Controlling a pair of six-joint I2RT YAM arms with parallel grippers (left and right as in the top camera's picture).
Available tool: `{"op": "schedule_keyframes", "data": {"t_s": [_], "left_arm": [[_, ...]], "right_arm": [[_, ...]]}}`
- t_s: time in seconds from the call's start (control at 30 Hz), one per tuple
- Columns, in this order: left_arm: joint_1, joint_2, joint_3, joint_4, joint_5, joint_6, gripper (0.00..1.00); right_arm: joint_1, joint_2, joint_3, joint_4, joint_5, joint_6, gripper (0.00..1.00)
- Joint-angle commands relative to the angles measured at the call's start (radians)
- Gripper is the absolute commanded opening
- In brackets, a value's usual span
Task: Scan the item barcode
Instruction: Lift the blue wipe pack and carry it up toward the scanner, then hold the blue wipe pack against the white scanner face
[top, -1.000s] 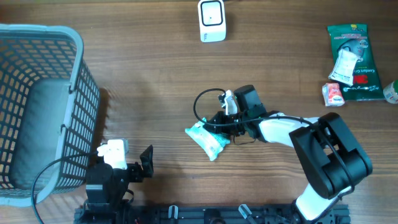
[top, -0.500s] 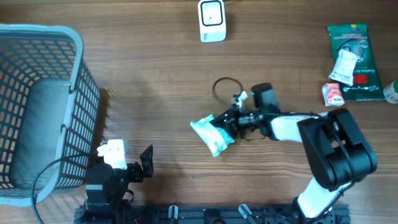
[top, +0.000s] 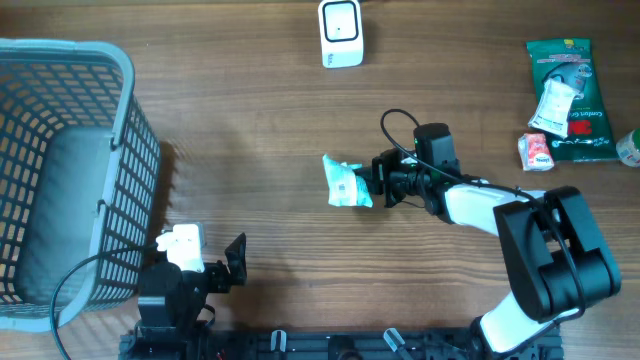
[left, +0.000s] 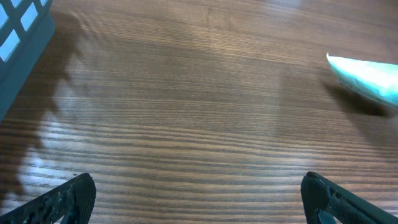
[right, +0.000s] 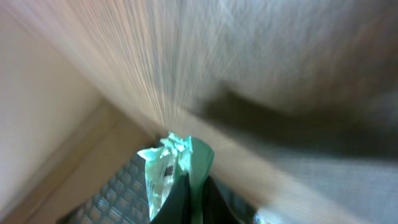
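The item is a small mint-green packet (top: 346, 184) with a white label. My right gripper (top: 378, 183) is shut on its right end and holds it near the middle of the table. In the right wrist view the packet (right: 175, 163) stands pinched between the dark fingers of the right gripper (right: 196, 200); that view is blurred. The white scanner (top: 341, 32) stands at the far edge, well beyond the packet. My left gripper (top: 232, 272) rests at the near left, open; its empty left gripper (left: 199, 205) faces bare wood, with the packet (left: 368, 78) far off at the upper right.
A grey-blue mesh basket (top: 122, 150) fills the left side. At the far right lie a green pouch (top: 575, 110), a small red-and-white pack (top: 537, 150) and the edge of a bottle (top: 630, 148). A cable loops behind the right wrist.
My right gripper has carried the packet to the right and toward the far side, turning it so the label end faces left. The left arm has not moved.
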Motion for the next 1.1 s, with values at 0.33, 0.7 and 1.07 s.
{"op": "schedule_keyframes", "data": {"t_s": [0.33, 0.7, 1.07], "left_arm": [[-0.003, -0.007, -0.005, 0.002, -0.002, -0.009, 1.00], [-0.003, -0.007, -0.005, 0.002, -0.002, -0.009, 1.00], [-0.003, -0.007, -0.005, 0.002, -0.002, -0.009, 1.00]], "right_arm": [[0.003, -0.559, -0.022, -0.068, 0.059, -0.314, 0.04], [0.145, -0.594, -0.022, 0.113, 0.501, -1.201, 0.04], [0.144, -0.034, 0.455, 0.233, 1.025, -1.609, 0.05]]}}
